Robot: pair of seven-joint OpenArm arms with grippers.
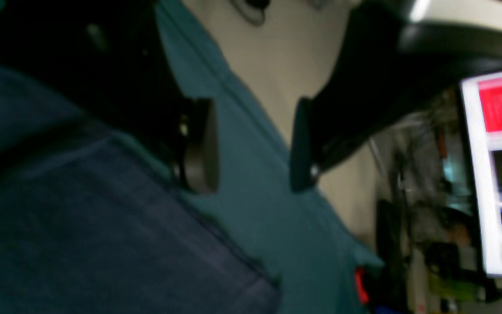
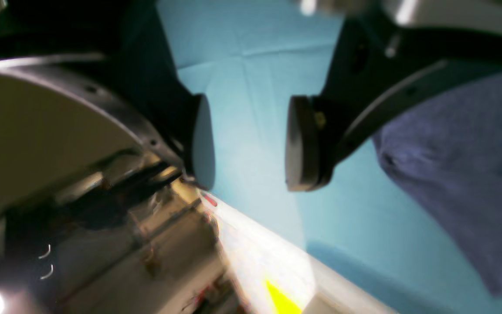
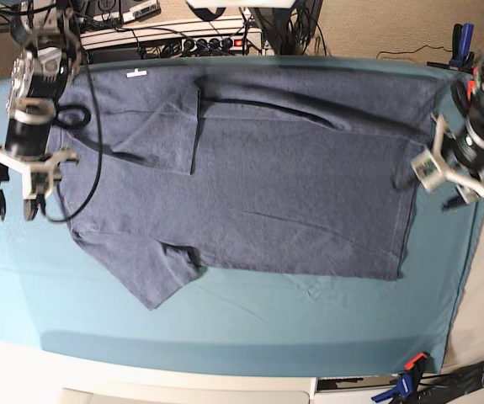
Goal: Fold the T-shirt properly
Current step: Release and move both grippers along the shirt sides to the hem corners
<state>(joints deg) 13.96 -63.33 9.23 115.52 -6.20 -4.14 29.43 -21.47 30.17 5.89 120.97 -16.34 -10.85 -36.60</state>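
**Q:** ok so where's the shirt relative to your grippers right now?

**A:** Starting closest in: my left gripper (image 1: 254, 146) has its jaws partly open with nothing between them, just teal table cloth (image 1: 251, 209) showing through the gap. The T-shirt (image 1: 81, 226) sits right beside it, off to one side of the pads, with its hem edge just short of the near finger. My right gripper (image 2: 251, 141) is also parted and empty, over bare cloth, with the shirt off past its outer finger.

**Q:** and from overhead?

**A:** The base view shows the whole layout. The T-shirt (image 3: 258, 185) lies flat with its long axis running across the table, collar end toward my right gripper (image 3: 14, 189) and bottom hem toward my left gripper (image 3: 459, 181). Each gripper hangs just outside its own end, so the shirt lies inward from both. My guess is the left one is a touch nearer to fabric, right by the middle of the hem.

**Q:** anything only one camera gets?

**A:** Only the base view shows the one sleeve already tucked in on the far side and the near sleeve sticking out. The wrist views are blurry but are the only ones that show the gaps are empty.
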